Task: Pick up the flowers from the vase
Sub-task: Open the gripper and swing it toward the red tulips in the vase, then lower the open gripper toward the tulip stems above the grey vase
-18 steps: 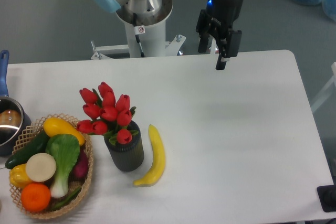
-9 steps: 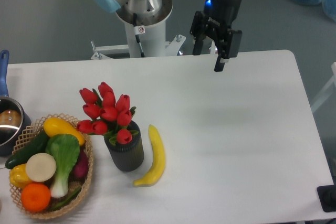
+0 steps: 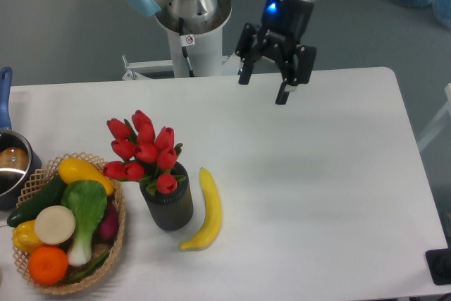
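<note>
While the flowers [image 3: 144, 151] are seen standing in the vase [image 3: 169, 204], nothing has been picked up yet. The red buds are bunched above the vase's round mouth, and the stems are hidden inside it. The vase is set near the front left of the table [image 3: 310, 174].

Just to the right of the vase a banana [image 3: 205, 210] is laid flat, close by but not touching. Just to the left a basket [image 3: 113, 244] of vegetables and fruit is placed. A pot [image 3: 10, 167] is cut off by the left edge.

Far from all this, the claw [image 3: 262, 88] is held high over the back edge of the table. Its two fingers are spread wide and nothing is held between them.

A second ago the claw was seen edge-on, further right, and its fingers looked close together. Now it has been turned and shifted a little to the left, toward the flowers, and the gap between the fingers can be seen. The flowers, vase, banana and basket have not been moved.

From this it can be judged that the reach has only just been started. The claw must be brought well forward, left and down before the bunch can be gripped.
</note>
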Available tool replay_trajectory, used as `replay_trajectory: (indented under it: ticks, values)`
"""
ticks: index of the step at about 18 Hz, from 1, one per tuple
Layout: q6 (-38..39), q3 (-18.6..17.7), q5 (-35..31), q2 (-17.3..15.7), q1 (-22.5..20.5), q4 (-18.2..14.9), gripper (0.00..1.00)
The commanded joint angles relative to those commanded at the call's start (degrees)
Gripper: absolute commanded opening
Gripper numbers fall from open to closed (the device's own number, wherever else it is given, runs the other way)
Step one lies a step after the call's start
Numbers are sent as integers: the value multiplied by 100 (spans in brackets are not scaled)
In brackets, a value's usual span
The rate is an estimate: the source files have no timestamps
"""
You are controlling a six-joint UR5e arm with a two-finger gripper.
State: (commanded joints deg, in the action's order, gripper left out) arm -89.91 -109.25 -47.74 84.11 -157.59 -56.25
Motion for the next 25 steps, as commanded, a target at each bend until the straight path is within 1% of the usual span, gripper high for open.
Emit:
replay_trajectory:
  ticks: [2,4,6,7,9,10,11,14,17,21,23,25]
  values:
    - [140,-9,255,9,0,0,100]
    - [403,-18,352,18,0,0,100]
    - [475,-131,361,-9,0,0,100]
    - [475,-193,466,0,9,9,100]
    - [518,-255,1175,87,0,9,100]
    - [623,-351,1527,149,-35,9,100]
    - [676,-456,1722,149,-79,26,100]
    - [502,-466,1741,149,-167,88,100]
    - [282,-554,1715,184,-167,62,100]
    - [255,-572,1715,439,-123,70,100]
    - [255,-580,1741,676,-114,70,100]
    - [159,-607,1776,756,-123,70,100]
